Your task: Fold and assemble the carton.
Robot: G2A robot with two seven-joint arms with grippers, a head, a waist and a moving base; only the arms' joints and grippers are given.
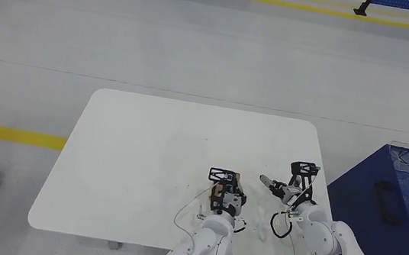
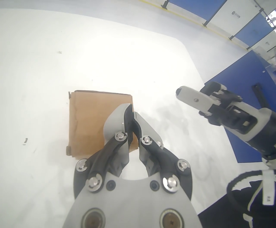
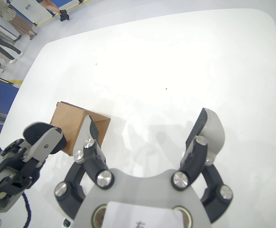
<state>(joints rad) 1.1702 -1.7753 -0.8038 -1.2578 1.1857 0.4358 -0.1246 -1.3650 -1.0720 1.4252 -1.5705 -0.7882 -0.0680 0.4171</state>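
Now left fingers (image 2: 116, 121) pinch the carton (image 2: 88, 116) — right fingers (image 3: 212, 123) spread, just beside.

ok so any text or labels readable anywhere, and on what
carton: no print on the faces in view.
white wall panel: small mark, too small to read.
cable tag: tiny print, unreadable.
wrist label: cut off at the picture's edge, unreadable.
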